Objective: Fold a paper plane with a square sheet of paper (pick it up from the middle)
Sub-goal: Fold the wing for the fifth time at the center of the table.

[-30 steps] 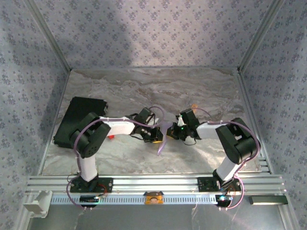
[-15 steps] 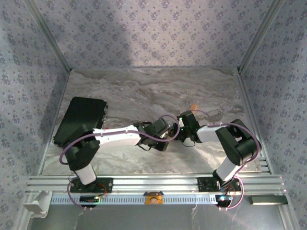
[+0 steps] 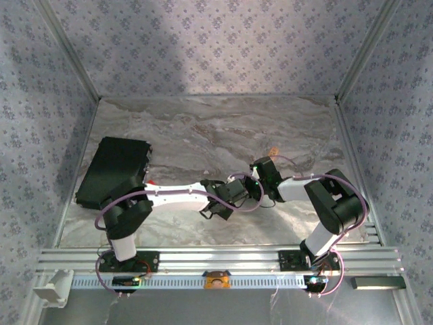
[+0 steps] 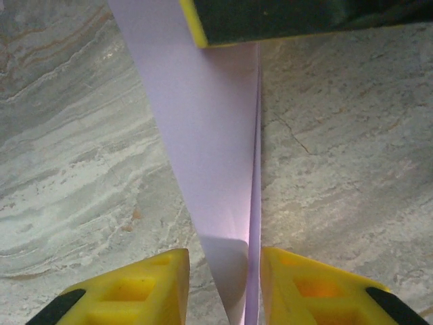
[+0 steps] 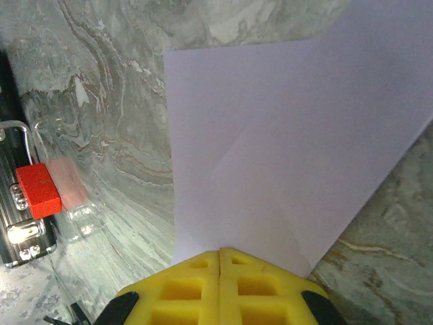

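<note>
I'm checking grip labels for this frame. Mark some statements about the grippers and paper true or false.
1. The right gripper is shut on the lavender paper. True.
2. The left gripper has its fingers pressed together. False: they stand apart, the paper between them.
3. A small red object sits beside the black pad. True.
4. The paper lies flat on the table. False: it is held up on edge.

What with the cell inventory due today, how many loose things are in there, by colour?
Lavender paper: 1
Black pad: 1
Red block: 1
Tan block: 1
Total: 4
</note>
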`<state>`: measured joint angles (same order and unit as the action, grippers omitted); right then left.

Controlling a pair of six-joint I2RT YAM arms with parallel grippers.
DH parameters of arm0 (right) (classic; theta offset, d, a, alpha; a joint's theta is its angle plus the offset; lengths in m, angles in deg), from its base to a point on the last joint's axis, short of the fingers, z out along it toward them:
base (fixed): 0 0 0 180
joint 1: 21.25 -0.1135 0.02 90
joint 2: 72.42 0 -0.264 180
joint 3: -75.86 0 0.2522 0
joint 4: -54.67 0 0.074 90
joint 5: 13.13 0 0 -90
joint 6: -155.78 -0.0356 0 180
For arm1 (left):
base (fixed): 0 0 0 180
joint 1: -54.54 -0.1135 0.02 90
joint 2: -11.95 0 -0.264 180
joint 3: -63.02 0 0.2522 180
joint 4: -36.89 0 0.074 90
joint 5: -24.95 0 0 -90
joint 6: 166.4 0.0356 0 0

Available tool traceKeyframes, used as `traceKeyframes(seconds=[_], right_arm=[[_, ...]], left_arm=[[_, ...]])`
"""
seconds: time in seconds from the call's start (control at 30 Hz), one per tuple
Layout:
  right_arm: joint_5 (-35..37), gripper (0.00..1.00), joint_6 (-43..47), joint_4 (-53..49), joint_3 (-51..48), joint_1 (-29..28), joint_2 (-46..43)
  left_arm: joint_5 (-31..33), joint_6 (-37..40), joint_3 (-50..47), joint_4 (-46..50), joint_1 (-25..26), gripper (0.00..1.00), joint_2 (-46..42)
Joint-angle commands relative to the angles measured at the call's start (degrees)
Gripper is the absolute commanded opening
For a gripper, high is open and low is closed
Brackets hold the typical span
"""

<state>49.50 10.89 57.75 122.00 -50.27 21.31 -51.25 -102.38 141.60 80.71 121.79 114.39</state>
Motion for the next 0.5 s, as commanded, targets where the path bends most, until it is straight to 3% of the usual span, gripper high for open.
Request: traceKeyframes(seconds=[0.0, 0.23, 0.47], right_arm=[[4.26, 0.03, -0.23, -6.56, -2.08, 0.36, 0.92], [4.35, 0.02, -0.19, -6.45, -2.28, 0.77, 0.65], [4.43, 0.02, -0.13, -6.51, -2.24, 0.77, 0.35]], left_arm=[[3.19, 0.89, 1.22, 1.39, 1.22, 0.32, -0.90], [1.07, -1.49, -1.59, -3.05, 0.81, 0.31, -6.62], [-18.19, -12.06, -12.96, -18.93, -8.44, 0.33, -14.39]])
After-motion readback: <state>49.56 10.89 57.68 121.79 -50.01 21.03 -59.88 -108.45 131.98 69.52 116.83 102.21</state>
